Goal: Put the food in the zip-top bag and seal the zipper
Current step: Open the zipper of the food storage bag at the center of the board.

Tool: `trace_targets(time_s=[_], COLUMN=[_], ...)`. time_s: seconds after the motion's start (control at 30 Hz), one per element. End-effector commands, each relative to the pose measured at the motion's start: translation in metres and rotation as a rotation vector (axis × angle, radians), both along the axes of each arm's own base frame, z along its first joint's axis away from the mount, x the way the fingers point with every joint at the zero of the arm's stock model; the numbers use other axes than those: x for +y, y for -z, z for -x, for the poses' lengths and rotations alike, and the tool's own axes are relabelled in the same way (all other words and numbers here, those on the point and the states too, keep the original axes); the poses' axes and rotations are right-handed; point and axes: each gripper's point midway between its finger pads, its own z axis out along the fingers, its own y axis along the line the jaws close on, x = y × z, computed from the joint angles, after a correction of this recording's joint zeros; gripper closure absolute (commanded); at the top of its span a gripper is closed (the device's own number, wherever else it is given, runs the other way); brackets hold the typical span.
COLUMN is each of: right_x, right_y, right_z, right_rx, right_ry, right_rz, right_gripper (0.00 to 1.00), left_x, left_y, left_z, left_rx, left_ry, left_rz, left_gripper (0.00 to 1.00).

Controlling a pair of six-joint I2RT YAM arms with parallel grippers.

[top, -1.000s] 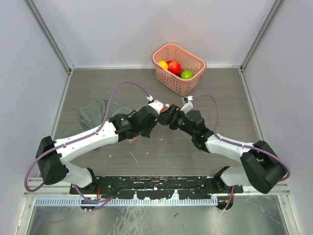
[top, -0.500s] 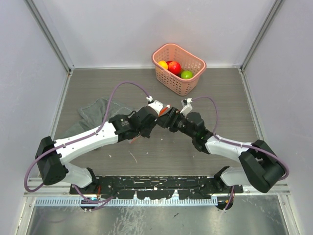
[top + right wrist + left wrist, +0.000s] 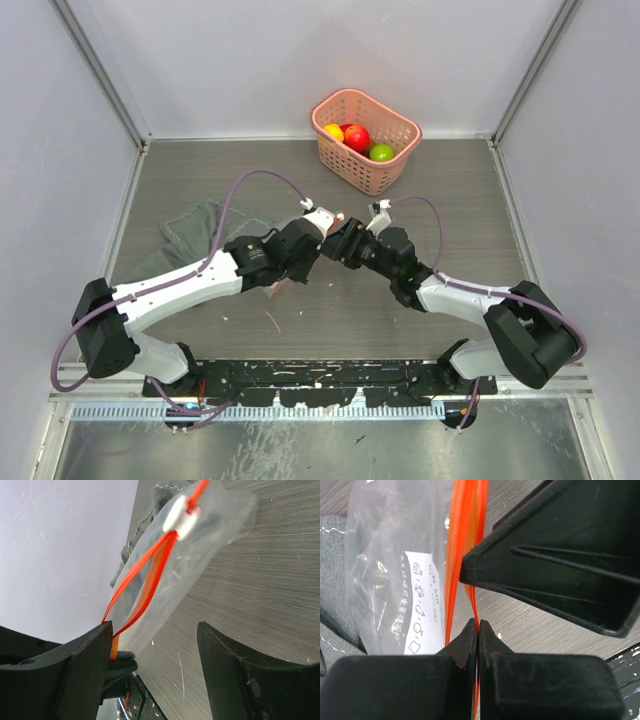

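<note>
The zip-top bag (image 3: 390,565) is clear and crinkly with a white label, and it hangs lifted off the table. My left gripper (image 3: 478,626) is shut on one lip of its red-orange zipper (image 3: 462,545). My right gripper (image 3: 155,630) is open next to the same mouth, with its left finger (image 3: 85,670) against the zipper strips (image 3: 145,582). The white slider tab (image 3: 181,516) sits at the far end. In the top view both grippers meet at the table's middle, left (image 3: 322,236) and right (image 3: 341,243), and hide most of the bag. The food (image 3: 356,137) lies in the basket.
The pink basket (image 3: 385,172) stands at the back, right of centre, with red, yellow and green fruit in it. A grey cloth (image 3: 196,226) lies crumpled at the left, partly under the bag. Grey walls close in the table on three sides.
My right gripper has moved a little left, closer to the left gripper and the bag's mouth. The left gripper keeps its hold on the zipper.
</note>
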Motion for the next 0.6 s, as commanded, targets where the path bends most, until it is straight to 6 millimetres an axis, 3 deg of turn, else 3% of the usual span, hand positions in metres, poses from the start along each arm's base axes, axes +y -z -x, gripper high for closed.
trace_targets(time_s=[0.0, 0.23, 0.57], right_x=[0.009, 0.010, 0.011], right_y=[-0.023, -0.027, -0.009], right_z=[-0.012, -0.014, -0.015], right_rx=[-0.042, -0.041, -0.002], right_ry=[0.010, 0.010, 0.006], right_rz=[-0.031, -0.015, 0.040], right_gripper=[0.28, 0.29, 0.34], left_x=[-0.013, -0.016, -0.018], left_y=[-0.019, -0.015, -0.023], left_z=[-0.003, -0.002, 0.001], left_rx=[-0.048, -0.077, -0.135], left_ry=[0.021, 0.035, 0.047], left_rz=[0.079, 0.028, -0.007], left_gripper=[1.00, 1.00, 1.00])
